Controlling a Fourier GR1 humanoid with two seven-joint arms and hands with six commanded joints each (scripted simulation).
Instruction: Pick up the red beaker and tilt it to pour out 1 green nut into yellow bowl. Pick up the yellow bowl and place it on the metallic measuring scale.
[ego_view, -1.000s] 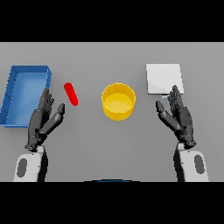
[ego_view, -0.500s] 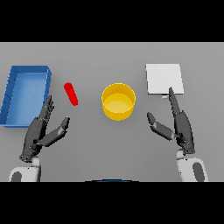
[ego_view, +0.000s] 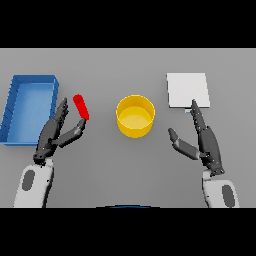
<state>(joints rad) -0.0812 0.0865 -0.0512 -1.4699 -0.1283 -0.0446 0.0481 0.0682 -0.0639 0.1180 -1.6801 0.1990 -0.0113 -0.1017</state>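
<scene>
From my head view, the yellow bowl (ego_view: 135, 116) sits mid-bench, unmoved. The red beaker (ego_view: 80, 106) lies tilted left of the bowl, where it was. My left hand (ego_view: 56, 135) has swung in toward the beaker; its fingers are spread and straight, thumb tip just below the beaker, gripping nothing. My right hand (ego_view: 202, 141) is right of the bowl, fingers open, tips now reaching the metallic measuring scale (ego_view: 187, 89). A blue tray (ego_view: 28, 107) stays far left of the bowl.
</scene>
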